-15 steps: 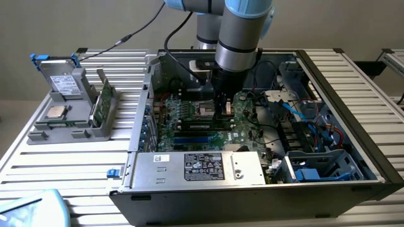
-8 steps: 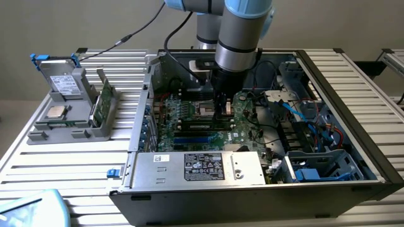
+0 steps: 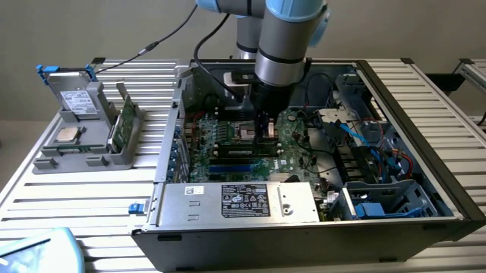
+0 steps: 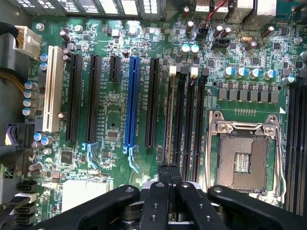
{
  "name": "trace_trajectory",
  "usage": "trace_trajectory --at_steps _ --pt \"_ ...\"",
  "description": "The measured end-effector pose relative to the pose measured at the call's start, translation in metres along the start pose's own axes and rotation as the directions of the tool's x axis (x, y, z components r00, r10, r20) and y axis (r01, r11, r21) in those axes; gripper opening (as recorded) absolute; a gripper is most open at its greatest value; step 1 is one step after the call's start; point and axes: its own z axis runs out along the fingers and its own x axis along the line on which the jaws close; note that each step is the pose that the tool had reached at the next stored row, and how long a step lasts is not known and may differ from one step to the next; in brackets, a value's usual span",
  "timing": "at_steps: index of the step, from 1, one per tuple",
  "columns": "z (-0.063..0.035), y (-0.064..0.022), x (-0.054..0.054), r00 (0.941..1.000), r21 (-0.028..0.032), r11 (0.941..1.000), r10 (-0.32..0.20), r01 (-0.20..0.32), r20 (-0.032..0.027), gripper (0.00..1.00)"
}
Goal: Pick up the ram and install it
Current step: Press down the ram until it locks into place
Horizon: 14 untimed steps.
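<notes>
Lab: open PC case [image 3: 425, 187], robot arm [image 3: 285, 40]

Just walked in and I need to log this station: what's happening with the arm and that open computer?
The robot arm reaches down into the open black computer case, its gripper shut and poised over the green motherboard, right at the row of black memory slots beside the empty silver processor socket. A long, slim dark green ram stick already sits in a slot just below the gripper in the exterior view.
</notes>
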Motion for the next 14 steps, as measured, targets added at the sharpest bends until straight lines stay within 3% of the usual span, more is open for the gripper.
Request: trace_trajectory --at_steps 5,14 --pt "-0.0121 0.0034 0.0 1.0 -0.0001 1.0 0.0 0.0 -0.0003 0.11" --pt "-0.0107 0.0224 -0.001 1.0 0.0005 1.0 0.0 0.0 -0.0002 0.11"
